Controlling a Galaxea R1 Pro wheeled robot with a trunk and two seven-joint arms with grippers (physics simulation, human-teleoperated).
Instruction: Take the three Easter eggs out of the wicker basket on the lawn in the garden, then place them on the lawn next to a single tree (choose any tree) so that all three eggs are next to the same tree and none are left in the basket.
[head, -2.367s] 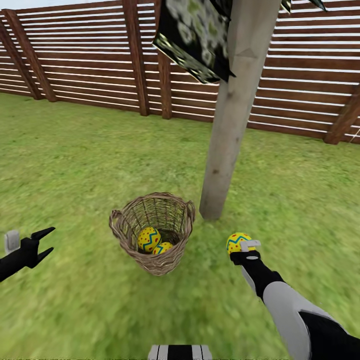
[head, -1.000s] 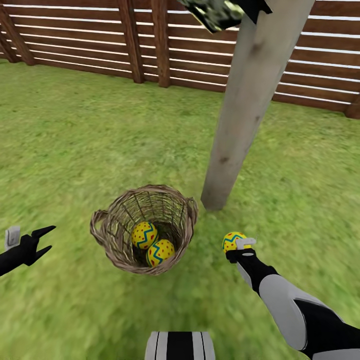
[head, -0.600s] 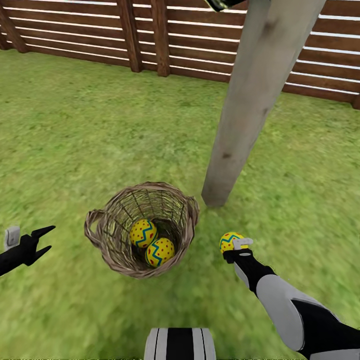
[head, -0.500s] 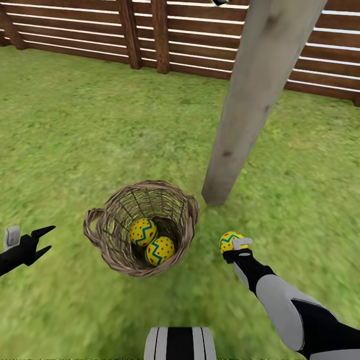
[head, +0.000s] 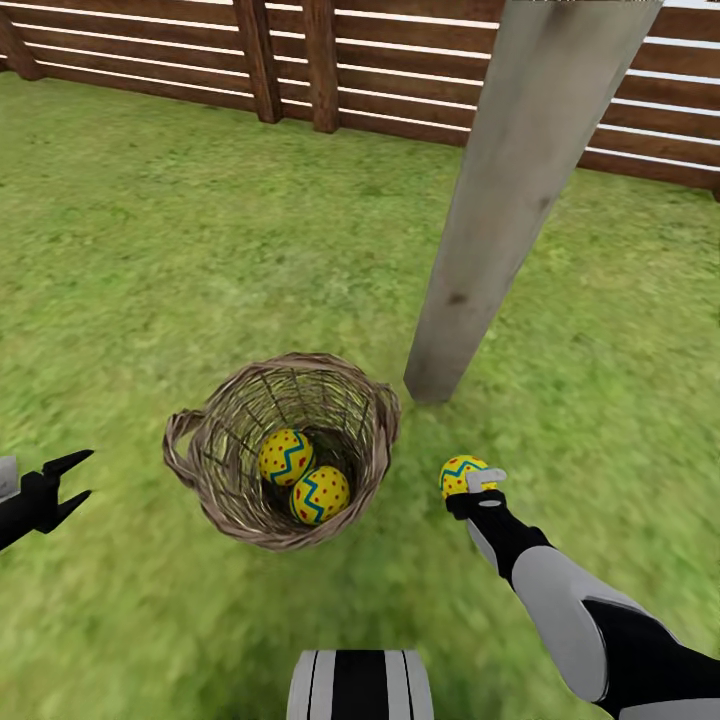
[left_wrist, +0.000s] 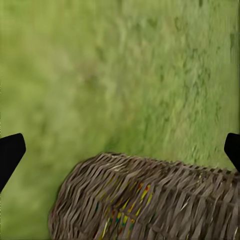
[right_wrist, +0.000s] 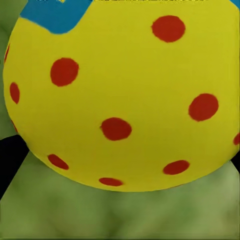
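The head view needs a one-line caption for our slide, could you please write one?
Right gripper holds one Easter egg near the tree trunk; two eggs remain in the wicker basket on the lawn.

Two Easter eggs (head: 303, 477) in wicker basket (head: 215, 480) beside tree (head: 505, 190); third egg (head: 462, 475) over lawn (head: 150, 260).

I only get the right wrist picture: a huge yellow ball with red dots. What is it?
Observer: An Easter egg shut in the right gripper, held near a tree trunk.
Operator: Are there more?
Observer: Two more eggs lie in a wicker basket on the lawn.
Operator: And the other hand?
Observer: The left gripper is open, beside the basket.
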